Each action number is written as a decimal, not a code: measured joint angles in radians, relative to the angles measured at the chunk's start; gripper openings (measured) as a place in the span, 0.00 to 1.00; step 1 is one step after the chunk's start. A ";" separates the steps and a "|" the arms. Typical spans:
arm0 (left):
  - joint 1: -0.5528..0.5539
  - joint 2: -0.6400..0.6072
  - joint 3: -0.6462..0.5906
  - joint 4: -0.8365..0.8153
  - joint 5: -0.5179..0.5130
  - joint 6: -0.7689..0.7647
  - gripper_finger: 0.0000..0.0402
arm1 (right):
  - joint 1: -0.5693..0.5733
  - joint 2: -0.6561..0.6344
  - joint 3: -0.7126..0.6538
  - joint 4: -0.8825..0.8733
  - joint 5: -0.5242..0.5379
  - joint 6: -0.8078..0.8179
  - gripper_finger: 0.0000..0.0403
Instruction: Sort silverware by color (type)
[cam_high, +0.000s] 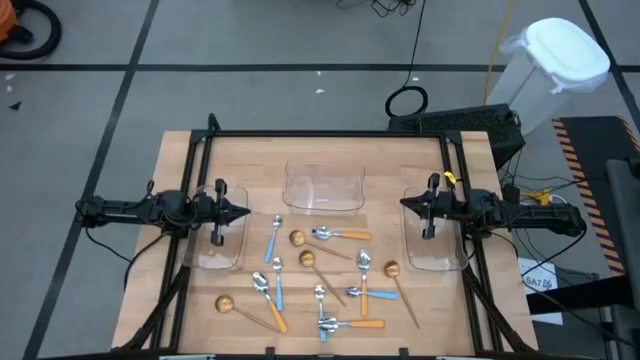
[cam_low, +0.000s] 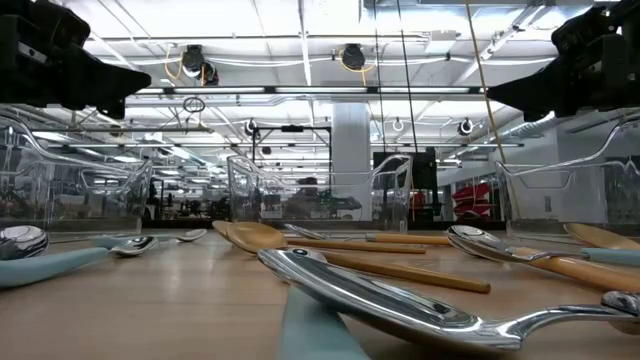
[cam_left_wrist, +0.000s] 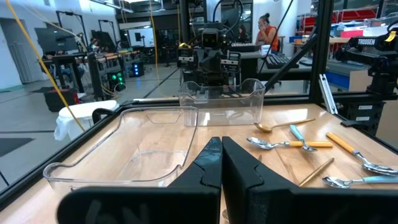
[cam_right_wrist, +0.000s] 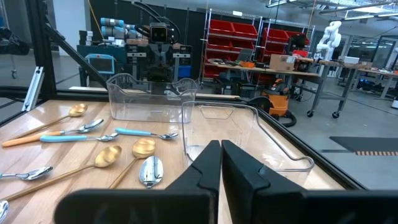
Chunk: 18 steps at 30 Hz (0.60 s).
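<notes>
Silverware (cam_high: 320, 275) lies scattered over the front half of the wooden counter (cam_high: 400, 160), seen from above: spoons with orange handles, spoons with blue handles and gold ones with round bowls, all mixed together. Three clear plastic trays sit around them: the middle tray (cam_high: 324, 189) towards the back, the left tray (cam_high: 215, 245) and the right tray (cam_high: 436, 240) at the sides. None of the trays holds a spoon. The left pincer (cam_high: 238, 212) hangs over the left tray and the right pincer (cam_high: 408, 204) over the right one, tips pointing at each other, both pinched together with nothing between the fingers.

From counter height, a big silver spoon bowl (cam_low: 330, 280) with another spoon's blue handle under it fills the foreground, with gold spoons (cam_low: 255, 236) lying just behind it. The clear trays stand further back, and the two dark arms show only at the upper corners, well above the spoons.

Looking along the left arm, its two dark fingers (cam_left_wrist: 202, 171) are pressed flat together and grip nothing. The left tray (cam_left_wrist: 143, 146) sits directly beyond them, the middle tray (cam_left_wrist: 221, 106) further on, and several spoons (cam_left_wrist: 289, 143) rest on the wood beside them. A person sits at a desk in the room behind.

Looking along the right arm, its fingers (cam_right_wrist: 205, 168) are likewise closed up and hold nothing. The right tray (cam_right_wrist: 249, 134) lies just ahead, and gold spoons (cam_right_wrist: 143, 147) and blue-handled spoons (cam_right_wrist: 146, 132) lie on the wood alongside it.
</notes>
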 joint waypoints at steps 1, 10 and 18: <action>0.000 0.000 0.000 0.000 0.000 0.000 0.00 | 0.000 0.000 0.000 0.000 0.000 0.000 0.03; 0.000 0.000 0.000 0.000 0.000 0.000 0.00 | 0.000 0.000 0.000 0.000 0.000 0.000 0.03; 0.000 0.000 0.000 0.000 0.000 0.000 0.00 | 0.000 0.000 0.000 0.009 0.001 0.000 0.03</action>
